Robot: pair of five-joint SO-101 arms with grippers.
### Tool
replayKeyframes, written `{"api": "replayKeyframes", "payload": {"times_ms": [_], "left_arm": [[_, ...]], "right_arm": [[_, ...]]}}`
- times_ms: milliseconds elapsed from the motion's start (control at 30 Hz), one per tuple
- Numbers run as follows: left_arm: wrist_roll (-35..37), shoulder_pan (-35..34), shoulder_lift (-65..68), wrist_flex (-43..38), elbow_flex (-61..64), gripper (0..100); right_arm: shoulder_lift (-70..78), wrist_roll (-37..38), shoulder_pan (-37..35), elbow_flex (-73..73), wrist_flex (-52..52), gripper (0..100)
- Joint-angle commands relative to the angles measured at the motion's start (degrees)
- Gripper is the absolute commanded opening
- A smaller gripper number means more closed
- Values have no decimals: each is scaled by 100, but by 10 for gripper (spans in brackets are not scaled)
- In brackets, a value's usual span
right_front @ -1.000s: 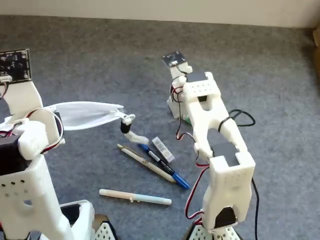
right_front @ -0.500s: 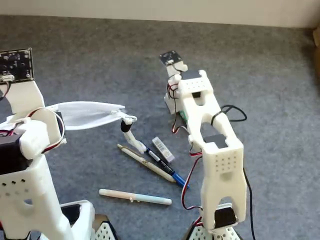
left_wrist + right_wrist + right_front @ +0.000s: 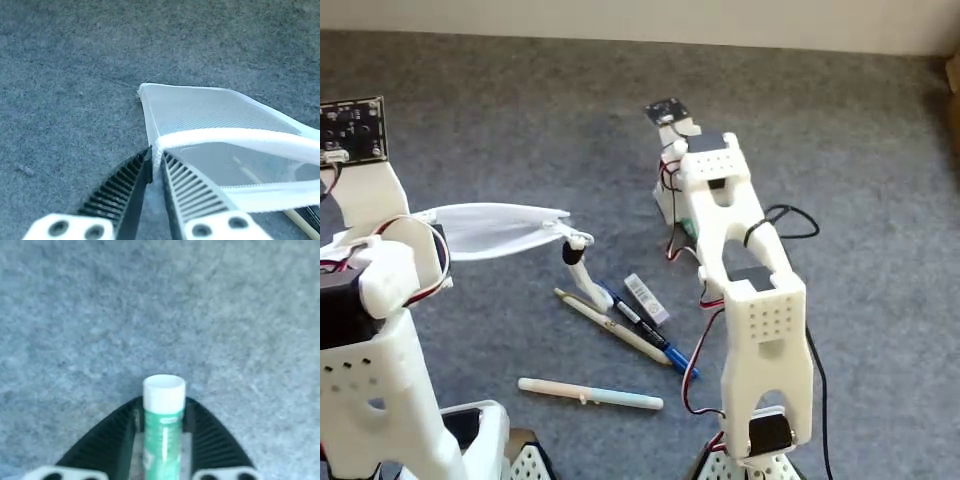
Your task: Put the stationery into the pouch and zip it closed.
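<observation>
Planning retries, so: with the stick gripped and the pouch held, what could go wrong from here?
The left gripper holds the pouch only by its rim; the mesh could slip free and the mouth sag. The green stick juts past the right gripper, so it might pivot or snag the rim.

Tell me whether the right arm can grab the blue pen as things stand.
Probably not yet: the right gripper is shut on a green stick with a white cap, leaving no free grip. The blue pen itself lies uncovered on the carpet near that arm.
</observation>
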Motion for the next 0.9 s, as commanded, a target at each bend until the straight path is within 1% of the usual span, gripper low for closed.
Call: {"api": "replayKeyframes", "payload": {"times_ms": [0, 100, 267, 333, 600, 700, 867], "left_arm": [[62, 110, 75, 18, 31, 6], [62, 110, 75, 18, 4, 6], [62, 110, 75, 18, -13, 6], [62, 110, 75, 18, -13, 6], [70, 110, 75, 9, -13, 6], [70, 101, 75, -9, -13, 6], [70, 101, 75, -18, -13, 6]], "right_arm": [[-163, 70, -180, -303, 92, 5], [-171, 35, -189, -295, 101, 5], [-189, 26, -224, -382, 743, 5], [-180, 26, -224, -629, 963, 5], [-180, 26, -224, -1745, 2484, 5], [-180, 26, -224, -2070, 2905, 5], [-180, 26, -189, -2132, 2976, 5]]}}
